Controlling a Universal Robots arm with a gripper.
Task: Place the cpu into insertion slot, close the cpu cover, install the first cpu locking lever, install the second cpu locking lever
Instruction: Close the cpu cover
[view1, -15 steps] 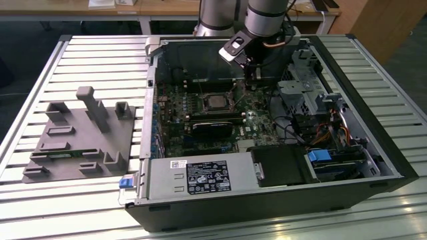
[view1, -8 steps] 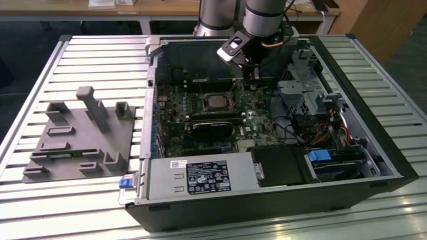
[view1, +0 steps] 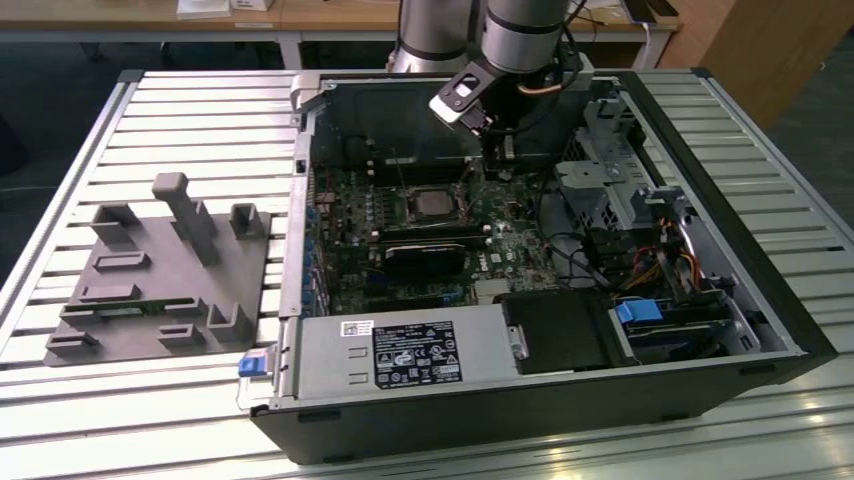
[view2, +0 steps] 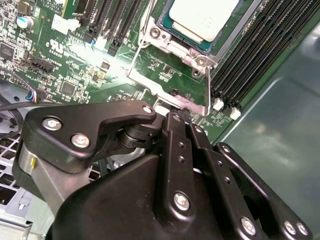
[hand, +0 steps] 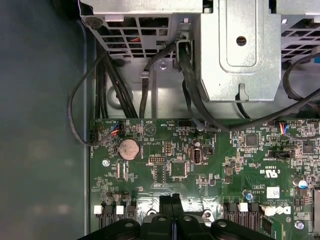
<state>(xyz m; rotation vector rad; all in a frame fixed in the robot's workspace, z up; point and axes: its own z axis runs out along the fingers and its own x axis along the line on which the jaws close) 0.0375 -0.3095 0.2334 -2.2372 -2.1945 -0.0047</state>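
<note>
arm: silver-grey tubes | gripper: black linkages, silver screws, small yellow side mark

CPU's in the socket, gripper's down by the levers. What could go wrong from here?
1. The shut gripper sits close to a thin locking lever; a slip could bend it or scrape the motherboard.
2. Loose cables by the drive cage could snag the arm.
</note>
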